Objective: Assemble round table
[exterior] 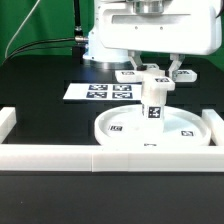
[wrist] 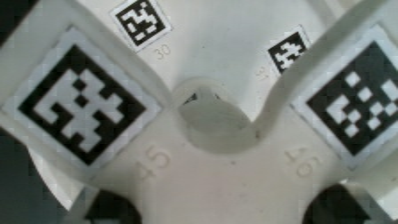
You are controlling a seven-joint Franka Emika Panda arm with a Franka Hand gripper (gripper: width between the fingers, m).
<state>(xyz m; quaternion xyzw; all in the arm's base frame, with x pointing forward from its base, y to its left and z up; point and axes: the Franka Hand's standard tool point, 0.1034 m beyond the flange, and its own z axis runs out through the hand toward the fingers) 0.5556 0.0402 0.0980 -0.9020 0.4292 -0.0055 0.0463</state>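
Note:
The large rimmed disc top [exterior: 200, 128] lies flat on the table. The short cylinder leg [exterior: 153, 106] stands upright at its middle. The cross-shaped base [exterior: 129, 75] sits across the top of the leg, with tagged arms sticking out to both sides. My gripper [exterior: 160, 73] reaches down from above and is shut on the base. In the wrist view the base [wrist: 214, 150] fills the frame, with tags on its arms and a rounded notch between them. Its centre sits between my dark fingertips [wrist: 111, 206], with the gripper [wrist: 228, 208] closed around it.
The marker board [exterior: 104, 92] lies behind the disc, toward the exterior view's left. The long white border rail [exterior: 100, 157] runs along the front, with raised ends at the left [exterior: 7, 122] and right [exterior: 216, 120]. The robot's white body stands close behind the parts.

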